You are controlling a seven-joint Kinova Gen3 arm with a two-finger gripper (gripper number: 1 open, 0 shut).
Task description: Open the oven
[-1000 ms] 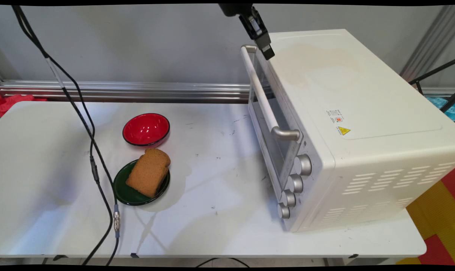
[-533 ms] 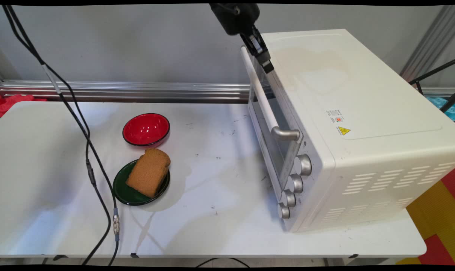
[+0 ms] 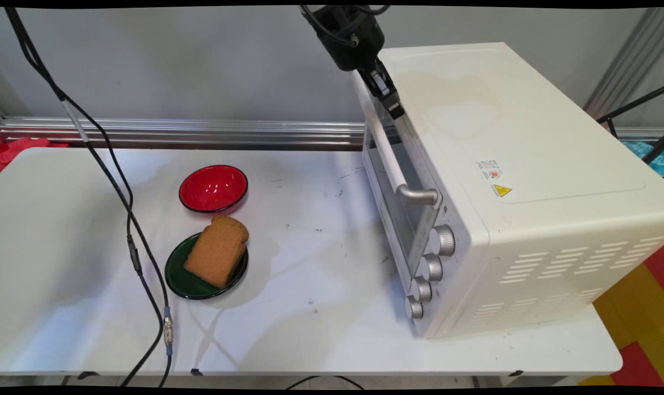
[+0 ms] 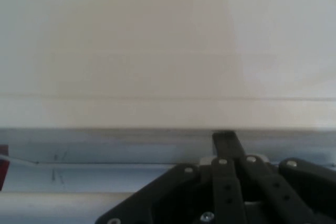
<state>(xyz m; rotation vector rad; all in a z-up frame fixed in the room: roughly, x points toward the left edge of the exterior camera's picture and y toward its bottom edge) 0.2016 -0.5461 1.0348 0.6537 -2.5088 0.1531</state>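
Note:
My black gripper [image 3: 395, 111] hangs at the top front edge of a white toaster oven [image 3: 507, 137]. Its tip is down by the far end of the door's silver handle [image 3: 391, 162], between the bar and the glass door [image 3: 400, 211]. The fingers look shut together with nothing between them. The hand view has the gripper [image 4: 224, 136] reaching up against the oven's front top edge, and the oven's white top [image 4: 168, 40] fills the picture above it. The oven door is closed.
A brown bread slice [image 3: 217, 250] lies on a dark green plate [image 3: 179, 281] left of centre, with a red bowl [image 3: 213, 188] behind it. Black cables [image 3: 130, 230] hang down at the left. Several knobs [image 3: 431, 267] line the oven's near front.
The gripper has come down and slightly right, from above the oven's top corner to the far end of the door handle. The cables swayed a little.

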